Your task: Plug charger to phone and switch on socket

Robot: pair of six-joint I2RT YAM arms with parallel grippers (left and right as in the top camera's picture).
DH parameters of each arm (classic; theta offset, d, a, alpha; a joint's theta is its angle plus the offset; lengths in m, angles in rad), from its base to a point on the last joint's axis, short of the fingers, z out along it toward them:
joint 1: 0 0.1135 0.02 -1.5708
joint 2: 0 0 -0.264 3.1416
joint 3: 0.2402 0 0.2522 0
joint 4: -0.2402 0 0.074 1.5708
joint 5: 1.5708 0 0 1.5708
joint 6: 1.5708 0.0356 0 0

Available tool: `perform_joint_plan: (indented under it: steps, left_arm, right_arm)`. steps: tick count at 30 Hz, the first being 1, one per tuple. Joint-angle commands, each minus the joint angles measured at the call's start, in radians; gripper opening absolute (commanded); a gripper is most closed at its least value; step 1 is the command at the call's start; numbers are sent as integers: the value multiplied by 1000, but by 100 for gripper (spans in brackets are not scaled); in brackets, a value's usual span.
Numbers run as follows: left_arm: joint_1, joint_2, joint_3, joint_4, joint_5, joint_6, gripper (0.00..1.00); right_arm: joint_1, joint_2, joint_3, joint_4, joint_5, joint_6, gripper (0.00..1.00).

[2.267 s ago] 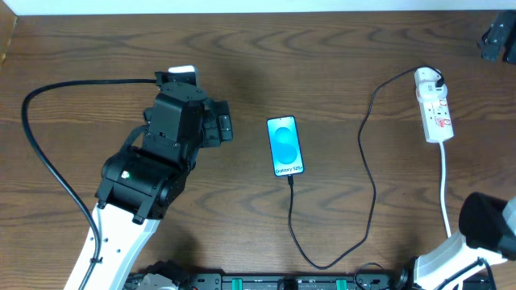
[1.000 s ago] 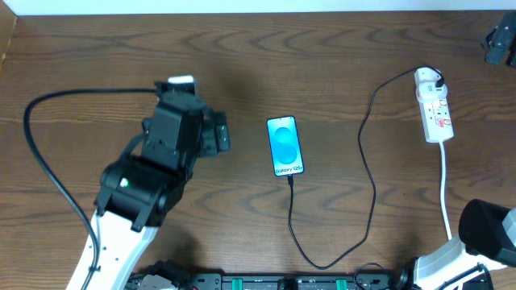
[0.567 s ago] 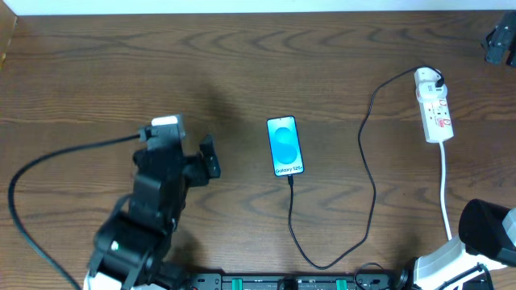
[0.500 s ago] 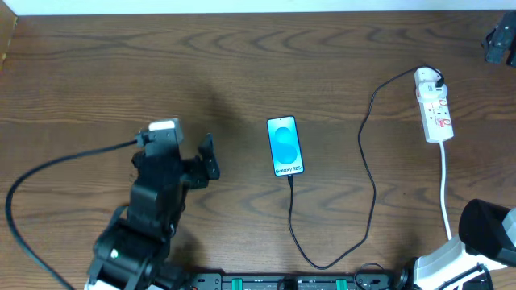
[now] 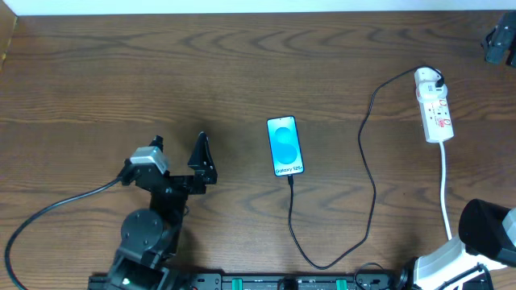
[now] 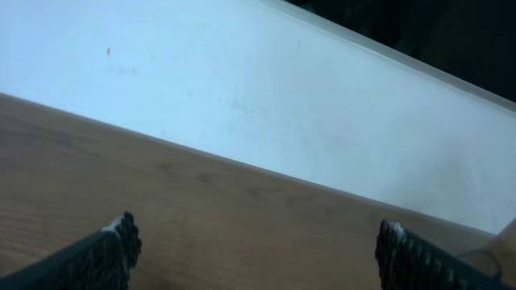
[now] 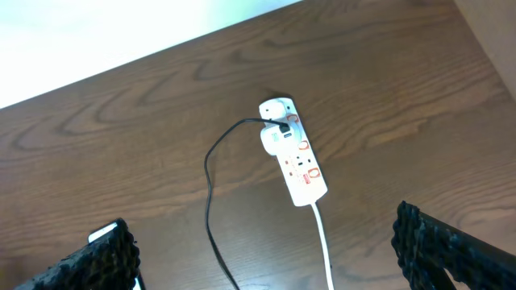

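The phone (image 5: pixel 285 146) lies flat mid-table with its blue screen lit. The charger (image 5: pixel 369 173), a thin black cable, meets the phone's near edge, loops toward the table's front and runs up to its black plug (image 7: pixel 278 137) in the socket. The socket (image 5: pixel 434 109) is a white power strip with red marks at the far right, and it also shows in the right wrist view (image 7: pixel 297 161). My left gripper (image 5: pixel 179 145) is open and empty, left of the phone and apart from it; the left wrist view (image 6: pixel 258 262) shows only table and wall between its fingers. My right gripper (image 7: pixel 274 258) is open and empty, high above the table, with the socket ahead of it.
The socket's white cord (image 5: pixel 445 189) runs toward the front right, by the right arm's base (image 5: pixel 484 234). My right gripper shows at the far right corner. A white wall (image 6: pixel 242 89) borders the table's far edge. The left arm's thick black cable (image 5: pixel 56 213) trails at the front left.
My left arm has pulled back from beside the phone toward the front left and now has its fingers pointing at the far wall. Phone, charger, socket and right arm are unchanged.
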Motion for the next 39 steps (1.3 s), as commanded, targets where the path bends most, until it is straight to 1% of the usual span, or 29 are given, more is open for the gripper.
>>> perform_joint_plan:
  steps: [1, 6, 8, 10, 15, 20, 28, 33, 39]
  left_arm:
    - [32, -39, -106, 161, -13, 7, 95]
    - [84, -78, -261, 423, -13, 7, 95]
    - [106, -95, -304, 477, -13, 7, 95]
    - [127, -112, -328, 488, -13, 6, 95]
    - [190, -140, -374, 459, -13, 6, 95]
    - [234, -185, -383, 309, -13, 6, 95]
    - [299, -291, -383, 5, -13, 6, 95]
    - [321, -347, -383, -143, -12, 8, 95]
    - [338, -350, -383, -143, 37, 72, 95]
  right_arm:
    - [3, -5, 6, -3, 4, 13, 99]
    - [3, -5, 6, -3, 4, 13, 99]
    - [3, -5, 6, -3, 4, 13, 99]
    - [3, -5, 6, -3, 4, 13, 99]
    - [3, -5, 6, -3, 4, 13, 99]
    - [3, -5, 6, -3, 4, 13, 99]
    - [3, -5, 6, -3, 4, 13, 99]
    - [3, -5, 6, -3, 4, 13, 99]
    - [3, -5, 6, -3, 4, 13, 99]
